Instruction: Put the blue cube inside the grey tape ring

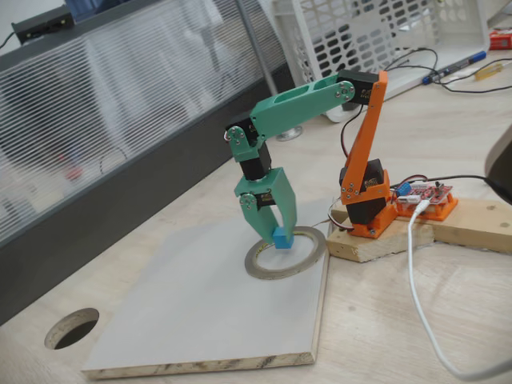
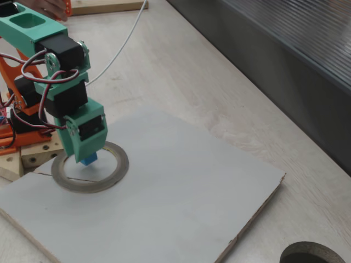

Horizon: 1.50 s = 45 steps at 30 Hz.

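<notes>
The blue cube (image 1: pixel 282 238) (image 2: pixel 89 159) is pinched between the tips of my green gripper (image 1: pixel 279 232) (image 2: pixel 86 155), which points straight down and is shut on it. The cube sits low over the opening of the grey tape ring (image 1: pixel 314 250) (image 2: pixel 118 170), toward the ring's rim on the arm's side. Whether the cube touches the board inside the ring, I cannot tell. The ring lies flat on the pale grey board (image 1: pixel 200 320) (image 2: pixel 181 192), at the corner nearest the arm's base.
A round hole (image 1: pixel 72 328) (image 2: pixel 310 255) is cut in the table beside the board. The orange arm base stands on a wooden block (image 1: pixel 416 232) with a white cable (image 1: pixel 416 296) trailing off. A white basket (image 1: pixel 360 32) and a dark wall panel (image 1: pixel 120 208) stand behind.
</notes>
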### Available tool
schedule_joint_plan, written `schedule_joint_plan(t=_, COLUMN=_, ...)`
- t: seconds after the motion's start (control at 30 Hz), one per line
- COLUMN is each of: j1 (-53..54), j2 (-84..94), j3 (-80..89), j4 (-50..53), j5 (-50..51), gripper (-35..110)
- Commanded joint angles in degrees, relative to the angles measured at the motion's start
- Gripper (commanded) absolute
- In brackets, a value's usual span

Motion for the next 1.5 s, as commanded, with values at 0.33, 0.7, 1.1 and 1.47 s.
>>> schedule_joint_plan(t=0.33, j1=1.67, j2=1.41, j3=0.35, j4=-0.62, j5=1.05, gripper=8)
schedule_joint_plan(t=0.7, j1=1.67, j2=1.41, j3=0.44, j4=-0.62, j5=1.23, gripper=8)
schedule_joint_plan(t=1.1, j1=1.67, j2=1.49, j3=6.94, j4=-1.23, j5=1.32, gripper=9)
schedule_joint_plan(t=1.47, j1=1.14, j2=2.2, j3=6.59, j4=-0.44, j5=1.32, gripper=35)
